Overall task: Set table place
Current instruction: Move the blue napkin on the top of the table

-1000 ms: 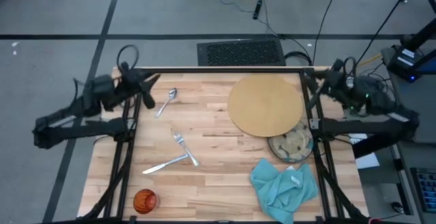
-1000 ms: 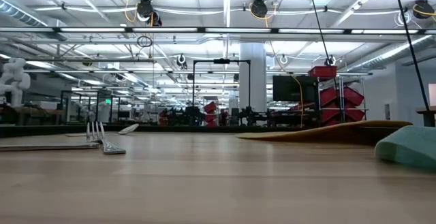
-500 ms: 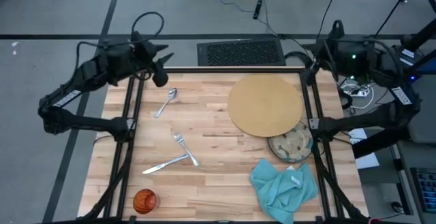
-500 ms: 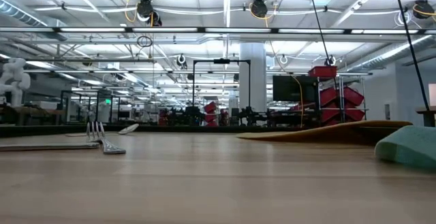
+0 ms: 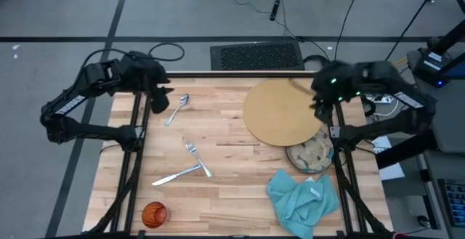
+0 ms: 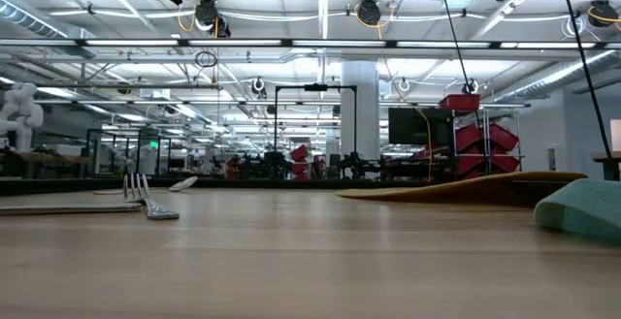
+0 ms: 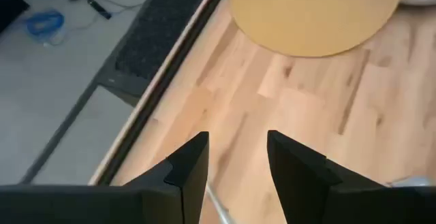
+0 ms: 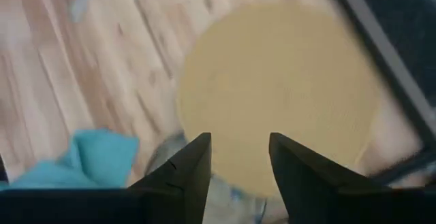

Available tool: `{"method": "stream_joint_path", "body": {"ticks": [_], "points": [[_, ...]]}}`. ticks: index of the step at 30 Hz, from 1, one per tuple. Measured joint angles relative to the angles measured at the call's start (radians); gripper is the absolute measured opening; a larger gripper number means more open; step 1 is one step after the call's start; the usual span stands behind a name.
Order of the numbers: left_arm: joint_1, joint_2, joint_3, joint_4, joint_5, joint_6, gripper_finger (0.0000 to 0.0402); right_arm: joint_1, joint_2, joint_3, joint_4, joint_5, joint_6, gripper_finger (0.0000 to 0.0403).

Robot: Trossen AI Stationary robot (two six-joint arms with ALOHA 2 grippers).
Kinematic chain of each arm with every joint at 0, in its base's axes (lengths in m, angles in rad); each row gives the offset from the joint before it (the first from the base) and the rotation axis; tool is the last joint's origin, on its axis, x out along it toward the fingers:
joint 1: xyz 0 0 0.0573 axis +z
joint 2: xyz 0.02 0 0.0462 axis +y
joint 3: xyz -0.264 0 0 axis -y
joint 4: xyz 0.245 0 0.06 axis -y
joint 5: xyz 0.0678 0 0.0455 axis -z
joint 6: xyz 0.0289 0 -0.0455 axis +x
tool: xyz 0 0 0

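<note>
Left gripper point(image 7: 237, 163) hangs empty near the spoon point(image 5: 178, 107) at the table point(image 5: 225, 130) edge, fingers parted; right gripper point(image 8: 240, 166) — also parted, empty — hovers over the mat point(image 5: 283, 112).

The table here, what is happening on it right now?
Nothing is held. The left gripper hangs open over the table near the spoon; the right gripper hangs open over the tan mat. Fork, knife, orange cup, bowl and teal napkin lie scattered.
</note>
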Motion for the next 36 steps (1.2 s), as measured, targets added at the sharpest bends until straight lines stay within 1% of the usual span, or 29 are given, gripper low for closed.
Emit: {"method": "stream_joint_path", "body": {"ticks": [4,10,13,17,19,24,27,31,36], "points": [[-0.032,-0.047,-0.026,0.011,0.004,-0.038,0.0135,0.094,-0.005,-0.147,0.069,-0.025,0.064,0.0142],[-0.084,-0.125,-0.134,0.059,0.035,-0.126,0.0135,0.251,-0.03,-0.347,0.294,-0.165,0.191,0.0141],[-0.111,-0.148,-0.199,0.062,0.036,-0.155,0.0135,0.351,-0.032,-0.423,0.348,-0.182,0.273,0.0141],[-0.152,-0.175,-0.296,0.138,0.036,-0.196,0.0135,0.505,-0.032,-0.529,0.483,-0.21,0.395,0.0141],[-0.171,-0.183,-0.337,0.182,0.049,-0.204,0.0135,0.587,-0.032,-0.583,0.592,-0.227,0.46,0.0141],[-0.209,-0.187,-0.408,0.257,0.053,-0.224,0.0135,0.777,-0.029,-0.737,0.95,-0.21,0.599,0.0141],[-0.223,-0.187,-0.428,0.298,0.054,-0.23,0.0135,0.857,-0.01,-0.808,1.086,-0.191,0.666,0.0141],[-0.234,-0.187,-0.432,0.319,0.054,-0.233,0.0135,0.91,0.051,-0.853,1.178,-0.191,0.678,0.0142],[-0.262,-0.184,-0.432,0.363,0.053,-0.277,0.0135,0.913,0.175,-0.863,1.279,-0.199,0.549,0.0142]]}}
